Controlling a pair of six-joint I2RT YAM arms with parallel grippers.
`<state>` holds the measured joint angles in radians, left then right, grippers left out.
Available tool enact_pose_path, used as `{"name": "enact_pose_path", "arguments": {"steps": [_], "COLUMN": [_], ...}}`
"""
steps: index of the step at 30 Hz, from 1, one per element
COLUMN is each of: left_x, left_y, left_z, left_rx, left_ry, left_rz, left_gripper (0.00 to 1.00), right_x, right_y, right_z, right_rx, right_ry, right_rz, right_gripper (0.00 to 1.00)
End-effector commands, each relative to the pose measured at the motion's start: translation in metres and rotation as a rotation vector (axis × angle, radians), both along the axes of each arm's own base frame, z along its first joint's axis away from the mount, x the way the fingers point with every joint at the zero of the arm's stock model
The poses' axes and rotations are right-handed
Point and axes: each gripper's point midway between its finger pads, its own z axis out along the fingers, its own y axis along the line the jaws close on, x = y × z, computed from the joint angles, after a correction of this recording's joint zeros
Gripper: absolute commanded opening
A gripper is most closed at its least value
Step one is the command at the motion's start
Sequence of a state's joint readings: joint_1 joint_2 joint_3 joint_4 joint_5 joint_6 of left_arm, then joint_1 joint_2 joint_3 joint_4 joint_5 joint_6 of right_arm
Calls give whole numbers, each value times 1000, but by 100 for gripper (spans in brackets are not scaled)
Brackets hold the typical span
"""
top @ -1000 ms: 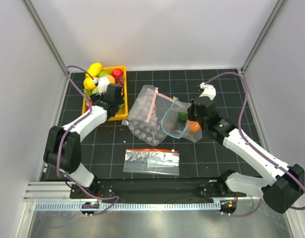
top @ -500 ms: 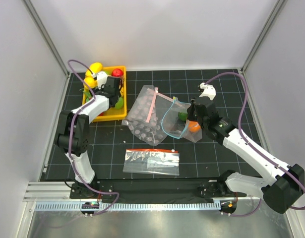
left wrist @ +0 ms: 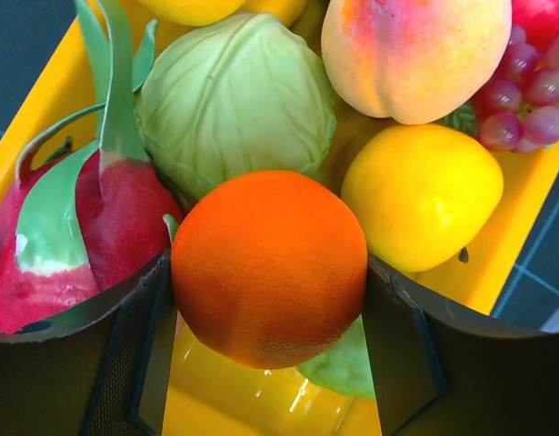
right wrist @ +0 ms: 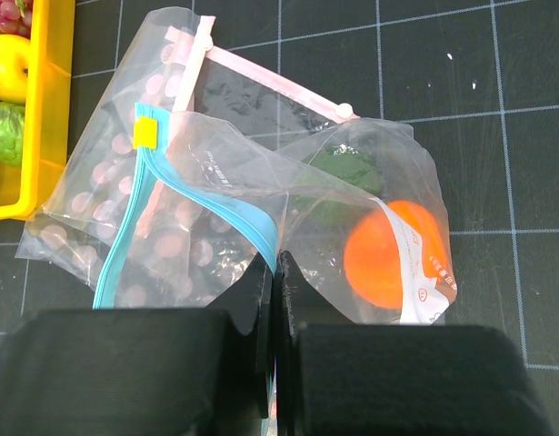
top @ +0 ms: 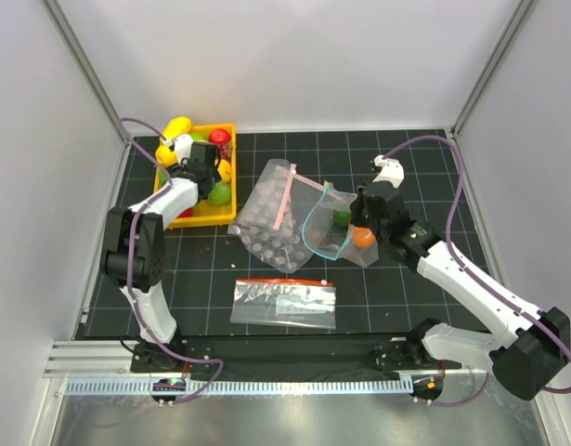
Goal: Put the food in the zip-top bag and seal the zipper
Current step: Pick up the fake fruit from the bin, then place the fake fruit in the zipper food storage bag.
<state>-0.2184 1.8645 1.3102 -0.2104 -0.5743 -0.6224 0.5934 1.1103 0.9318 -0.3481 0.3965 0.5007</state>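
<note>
Left pincer (left wrist: 270, 300) moved up the crowded bin (left wrist: 502, 241), seemingly clasping an orange (left wrist: 268, 259); right pincer (right wrist: 275, 282) pinches the zipper (right wrist: 254, 225).

The left arm (top: 153, 221) stretched forward, left pincer (left wrist: 268, 282) gripping wide; right arm (top: 457, 274) bent inward, right pincer (right wrist: 275, 277) pinched tight.

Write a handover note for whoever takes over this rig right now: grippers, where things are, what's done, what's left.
Left gripper: down in the yellow plastic bin, fingers closed against a round orange fruit, which is not lifted.
Right gripper: shut on the mouth edge of the crinkled clear zip-top bag, beside its light-blue zipper strip.
Done: an orange food piece and a green food piece lie inside the bag.
Left: bring the orange fruit over and into the bag, then press the open zipper shut.
</note>
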Motion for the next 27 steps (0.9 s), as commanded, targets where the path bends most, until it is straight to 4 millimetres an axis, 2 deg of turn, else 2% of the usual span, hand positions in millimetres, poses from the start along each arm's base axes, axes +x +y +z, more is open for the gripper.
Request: {"name": "enact_pose_path", "arguments": {"steps": [1,4,5,7,8,10,15,16,18,19,22,23,27], "left_x": [-4,-15,-20,-29,-35,-47,-80,-88,-100,-111,-129,-141,-170], "left_y": [-6,-19,-28,-39,-43,-60,-99,-120,-141,-162,-192,-209,-245], "left_z": [35,43,56,65,83,90,131,137,144,150,161,164,177], "left_rx": [-99,-148,-160,-165,-175,-194,-302,-320,-321,-331,-329,-335,-364], "left_ry": [-112,-143,-172,-195,-236,-251,-355,-370,-386,-395,-410,-410,-443], "left_rz": [7,-10,-33,-59,-71,-116,-271,-325,-395,-456,-554,-610,-772], "left_gripper": [41,41,40,40,40,40,40,40,39,39,38,38,39], "right_x": [4,4,4,4,4,4,5,5,5,5,4,5,5], "right_y": [1,1,1,2,1,2,2,2,3,3,2,3,5], "right_z": [20,20,20,20,19,19,17,17,17,16,15,15,13], "right_rx": [49,48,49,50,49,50,43,43,42,41,41,41,41], "right_ry": [-64,-61,-61,-61,-61,-60,-57,-56,-55,-51,-52,-53,-44], "right_rz": [-10,-9,-7,-6,-7,-8,-9,-8,-4,-3,-4,-5,5], "right_gripper": [1,1,1,1,1,1,1,1,1,1,1,1,1]}}
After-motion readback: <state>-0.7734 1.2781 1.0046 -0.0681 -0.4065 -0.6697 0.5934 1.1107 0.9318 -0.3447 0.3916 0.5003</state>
